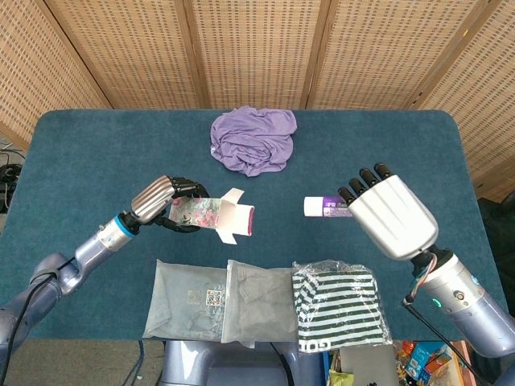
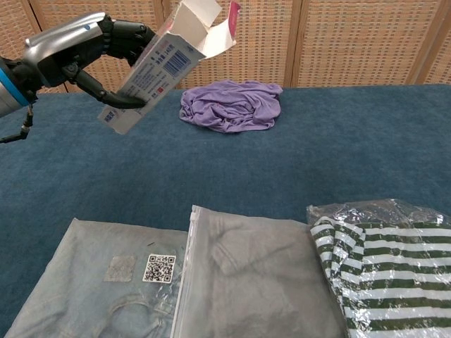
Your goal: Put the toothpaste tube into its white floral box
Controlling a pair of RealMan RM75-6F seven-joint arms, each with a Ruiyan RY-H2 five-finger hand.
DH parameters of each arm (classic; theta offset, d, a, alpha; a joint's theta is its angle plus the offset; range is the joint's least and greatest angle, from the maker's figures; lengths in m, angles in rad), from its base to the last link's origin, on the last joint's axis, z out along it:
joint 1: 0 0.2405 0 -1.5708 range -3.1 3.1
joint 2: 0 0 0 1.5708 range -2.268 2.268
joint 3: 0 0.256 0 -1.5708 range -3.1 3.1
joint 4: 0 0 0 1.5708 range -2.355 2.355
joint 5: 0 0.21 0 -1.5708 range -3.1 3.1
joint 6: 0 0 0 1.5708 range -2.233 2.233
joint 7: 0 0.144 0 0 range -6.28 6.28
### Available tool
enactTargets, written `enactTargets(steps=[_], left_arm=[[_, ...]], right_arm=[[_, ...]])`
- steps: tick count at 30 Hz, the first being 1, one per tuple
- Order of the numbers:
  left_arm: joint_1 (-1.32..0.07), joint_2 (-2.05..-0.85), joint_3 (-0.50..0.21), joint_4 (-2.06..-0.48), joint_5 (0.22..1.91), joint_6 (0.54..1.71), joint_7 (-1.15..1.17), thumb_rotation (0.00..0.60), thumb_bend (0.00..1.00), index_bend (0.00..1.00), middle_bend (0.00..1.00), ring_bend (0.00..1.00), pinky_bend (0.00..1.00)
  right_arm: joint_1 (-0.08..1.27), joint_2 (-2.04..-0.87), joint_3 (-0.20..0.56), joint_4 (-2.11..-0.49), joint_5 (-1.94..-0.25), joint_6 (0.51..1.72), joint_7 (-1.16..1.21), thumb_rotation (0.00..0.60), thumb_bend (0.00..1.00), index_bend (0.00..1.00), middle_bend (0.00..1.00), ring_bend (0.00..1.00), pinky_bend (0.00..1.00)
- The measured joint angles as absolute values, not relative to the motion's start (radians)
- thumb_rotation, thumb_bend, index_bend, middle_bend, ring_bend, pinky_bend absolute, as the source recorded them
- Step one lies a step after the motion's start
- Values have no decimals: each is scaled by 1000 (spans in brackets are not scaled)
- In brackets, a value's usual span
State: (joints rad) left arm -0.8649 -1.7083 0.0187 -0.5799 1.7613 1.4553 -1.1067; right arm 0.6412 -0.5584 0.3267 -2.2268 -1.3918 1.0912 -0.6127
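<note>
Above the blue counter [image 1: 96, 145], left hand [image 1: 161, 203] clutched the floral box [image 1: 211, 215], flaps open; right hand [image 1: 388, 215] held the toothpaste tube [image 1: 325, 207], apparently not yet inserted.

Matt printed cardboard box [image 2: 158, 63], glossy plastic toothpaste tube [image 1: 326, 207], brushed silvery metal-look shells on both hands, soft crumpled purple cloth [image 1: 253, 140] at 12 o'clock, napped teal table cover [image 1: 96, 153], shiny crinkled clear plastic bags [image 2: 380, 260], woven cane screen [image 1: 257, 48]

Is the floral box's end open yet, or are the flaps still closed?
Open. The floral box, held by the left hand, has its end flaps spread apart, facing the toothpaste tube in the right hand.
</note>
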Motion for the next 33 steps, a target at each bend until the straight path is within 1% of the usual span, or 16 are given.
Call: enactTargets(steps=[8,16,20,25,33], left_arm=[[-914,-1731,-5,-596,1731,1406,-1076,600,539,536,509,465,527],[-949,-1739,-25,-612,1702,1349,-1059,600,538,537,509,465,528],[-966,-1757,-38,-612,1686,1335,-1045,600,538,542,509,465,529],[-975,-1766,-32,-617,1691,1335,-1038,600,538,543,509,465,529],[-988,-1776,-37,-622,1682,1328,-1027,600,539,545,509,466,530]], right_arm=[[779,-578,369,-2254,-1227,981,-757,600,824,585,615,470,468],[903,-666,365,-2250,-1078,924,-911,600,829,585,615,473,468],[961,-719,353,-2237,-1013,929,-985,600,828,587,618,475,468],[1011,-774,333,-2220,-951,968,-1056,600,828,590,620,479,468],[1066,-798,291,-2213,-893,991,-1139,600,830,590,620,480,468]])
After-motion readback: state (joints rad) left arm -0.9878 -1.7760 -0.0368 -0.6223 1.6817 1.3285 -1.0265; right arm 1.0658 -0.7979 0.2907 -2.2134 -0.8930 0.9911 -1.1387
